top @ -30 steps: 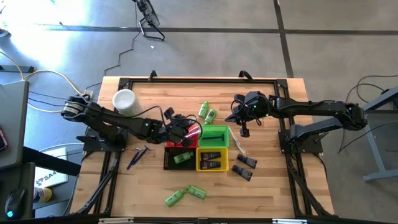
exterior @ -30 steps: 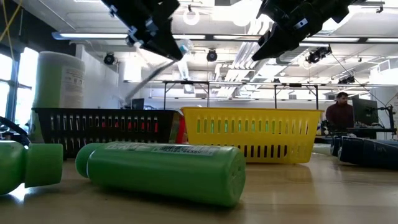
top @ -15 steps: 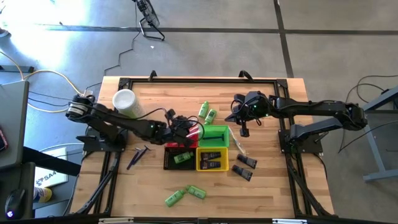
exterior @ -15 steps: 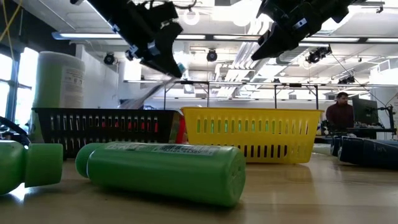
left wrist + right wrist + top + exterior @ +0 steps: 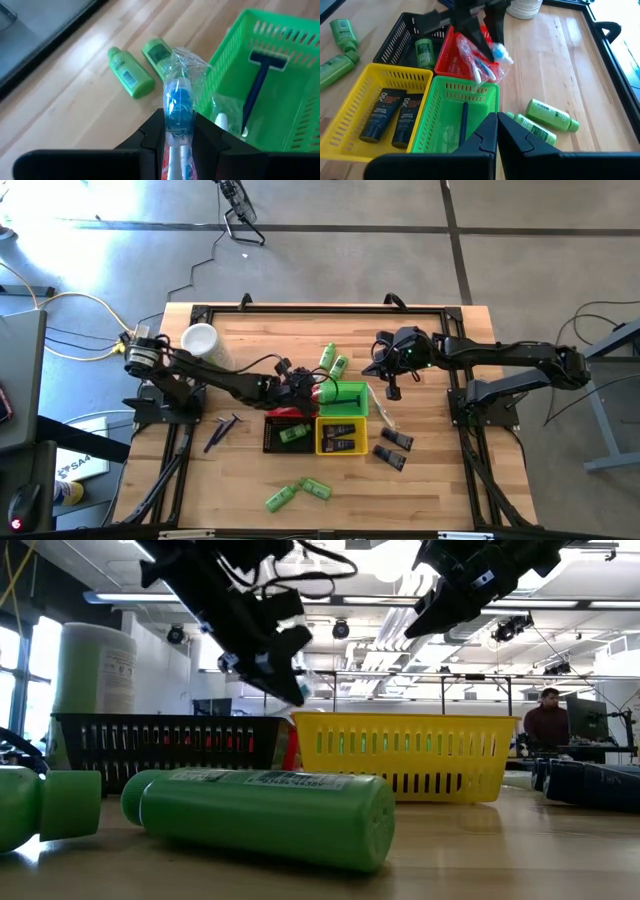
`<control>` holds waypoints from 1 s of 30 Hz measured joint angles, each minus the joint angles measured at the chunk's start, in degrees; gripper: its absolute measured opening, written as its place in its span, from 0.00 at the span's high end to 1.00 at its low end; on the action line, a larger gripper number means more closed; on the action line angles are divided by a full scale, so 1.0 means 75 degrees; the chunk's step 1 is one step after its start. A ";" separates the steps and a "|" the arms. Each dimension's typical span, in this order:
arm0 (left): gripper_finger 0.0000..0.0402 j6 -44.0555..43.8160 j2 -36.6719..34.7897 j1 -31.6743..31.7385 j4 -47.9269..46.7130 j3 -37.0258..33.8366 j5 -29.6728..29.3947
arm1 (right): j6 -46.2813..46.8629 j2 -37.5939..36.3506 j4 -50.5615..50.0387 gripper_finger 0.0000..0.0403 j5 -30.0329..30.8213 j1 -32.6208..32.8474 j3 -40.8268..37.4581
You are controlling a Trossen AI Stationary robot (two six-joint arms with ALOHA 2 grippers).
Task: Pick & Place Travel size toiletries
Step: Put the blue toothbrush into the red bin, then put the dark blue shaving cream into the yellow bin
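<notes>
My left gripper (image 5: 178,142) is shut on a clear-wrapped toothbrush pack (image 5: 178,100) with blue, white and red inside, hovering where the red basket (image 5: 451,62) meets the green basket (image 5: 280,35). A blue razor (image 5: 257,82) lies in the green basket. Two green mini bottles (image 5: 131,75) lie on the wood just beyond. My right gripper (image 5: 497,135) is shut on nothing, raised beside the green basket's far right corner (image 5: 392,388). Dark tubes (image 5: 380,117) lie in the yellow basket, and a green bottle (image 5: 424,50) in the black one. My left gripper pinches the toothbrush pack between its two fingers (image 5: 150,140), near the pack's blue upper end. The pack runs along the fingers and sticks out past their tips. It is lifted clear, slanting down toward the baskets (image 5: 482,60).
A white cup (image 5: 201,342) stands at the far left. Two green bottles (image 5: 298,493) lie near the near edge, dark packets (image 5: 394,448) right of the yellow basket (image 5: 341,437), purple sticks (image 5: 222,430) at the left. A person (image 5: 548,725) sits far behind the table.
My left gripper has carried the toothbrush pack toward the table's right, from over the red basket toward the green basket, and has come lower. It has stayed shut on the pack.
</notes>
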 joint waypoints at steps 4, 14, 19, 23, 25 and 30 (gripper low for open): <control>0.84 0.0037 0.0117 0.0000 0.0111 0.0007 0.0046 | 0.0000 0.0000 0.0006 0.99 0.0000 -0.0003 0.0000; 0.81 0.0071 0.0117 0.0056 -0.0048 -0.0008 0.0043 | 0.0000 0.0000 0.0006 0.99 -0.0002 -0.0001 0.0000; 0.67 0.0066 0.0115 0.0108 -0.0032 -0.0008 0.0045 | 0.0000 0.0000 0.0006 0.99 0.0000 0.0000 0.0000; 0.59 0.0285 0.0025 0.0093 -0.0074 0.0004 0.0062 | 0.0000 0.0000 0.0003 0.99 -0.0001 -0.0002 0.0000; 0.57 0.0451 -0.0102 0.0093 -0.0088 0.0131 0.0063 | 0.0000 0.0000 0.0003 0.99 -0.0001 -0.0002 0.0000; 0.57 0.0980 -0.0589 0.0093 -0.0353 0.0597 0.0058 | 0.0000 0.0000 0.0000 0.99 -0.0003 0.0000 0.0000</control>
